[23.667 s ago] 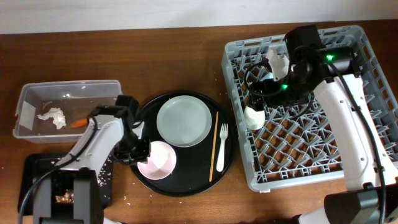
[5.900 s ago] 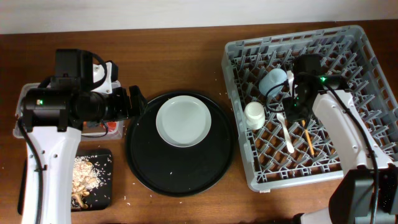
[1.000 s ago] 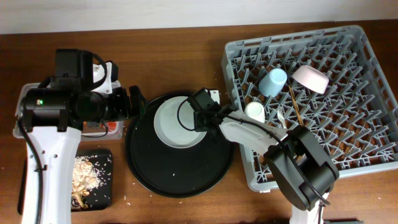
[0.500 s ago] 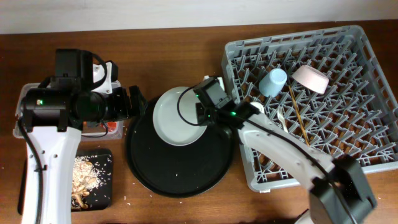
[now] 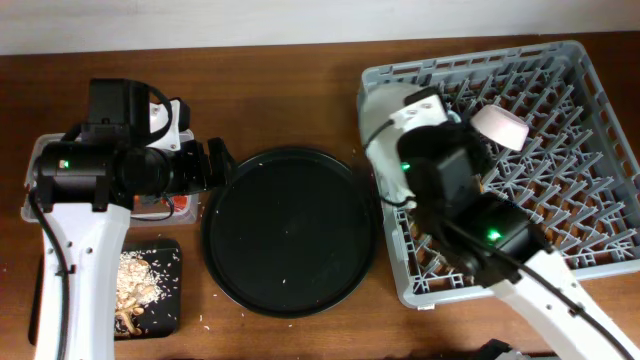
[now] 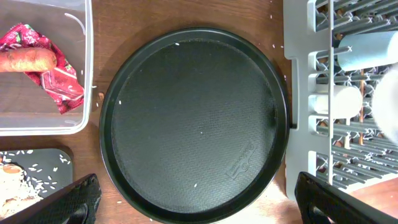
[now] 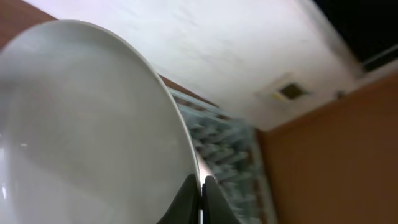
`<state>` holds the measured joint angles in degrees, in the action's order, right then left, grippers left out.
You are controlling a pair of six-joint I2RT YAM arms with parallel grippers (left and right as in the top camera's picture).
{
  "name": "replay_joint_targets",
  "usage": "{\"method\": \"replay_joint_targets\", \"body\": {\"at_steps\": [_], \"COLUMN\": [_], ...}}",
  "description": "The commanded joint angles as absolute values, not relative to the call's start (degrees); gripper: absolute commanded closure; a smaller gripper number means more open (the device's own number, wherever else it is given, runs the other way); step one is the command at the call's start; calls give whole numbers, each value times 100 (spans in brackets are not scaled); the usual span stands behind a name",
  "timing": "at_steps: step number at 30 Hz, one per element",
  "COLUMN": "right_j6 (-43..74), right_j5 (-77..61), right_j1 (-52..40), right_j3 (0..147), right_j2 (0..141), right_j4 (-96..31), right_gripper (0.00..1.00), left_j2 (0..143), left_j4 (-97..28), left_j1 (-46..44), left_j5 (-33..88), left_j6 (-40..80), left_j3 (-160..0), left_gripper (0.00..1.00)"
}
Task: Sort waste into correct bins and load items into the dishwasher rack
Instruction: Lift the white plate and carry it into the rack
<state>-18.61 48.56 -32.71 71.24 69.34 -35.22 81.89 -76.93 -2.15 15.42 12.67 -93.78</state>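
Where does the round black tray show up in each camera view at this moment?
Overhead: round black tray at centre, left of the grey rack.
Left wrist: tray fills the middle; rack at right edge.
Right wrist: tray not in it; the plate fills the left side.
Shared landmark: the grey rack, in all three.

Brn wood table (image 5: 290, 100), wht wall (image 5: 200, 20) along top edge.

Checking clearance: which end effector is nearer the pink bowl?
Right. The right end effector, holding the plate, is over the rack, left of the bowl; the left end effector hovers beyond the round tray.
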Motion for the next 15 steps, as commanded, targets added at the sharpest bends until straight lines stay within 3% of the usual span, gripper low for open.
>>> {"method": "replay_joint_targets", "body": {"at_steps": [1, 8, 15], "right_j6": [-3000, -3004, -3000], "right_j5": [5343, 4807, 4239], "right_j1": [-2609, -720, -598], "right_j3": [7244, 7242, 7242], "right_j2": [6864, 7378, 8289], "right_j4": [-3728, -4125, -4185], "right_gripper": [96, 96, 96], "left_j2": [8130, 8130, 8130], "left_j4": [-7679, -7679, -7682], "left_j1": [-196, -196, -196], "left_j5": [1525, 1525, 1525], "left_j6": [1192, 1192, 1192], "left_j3": [-9478, -9478, -9478], "left_gripper": [1, 1, 1]}}
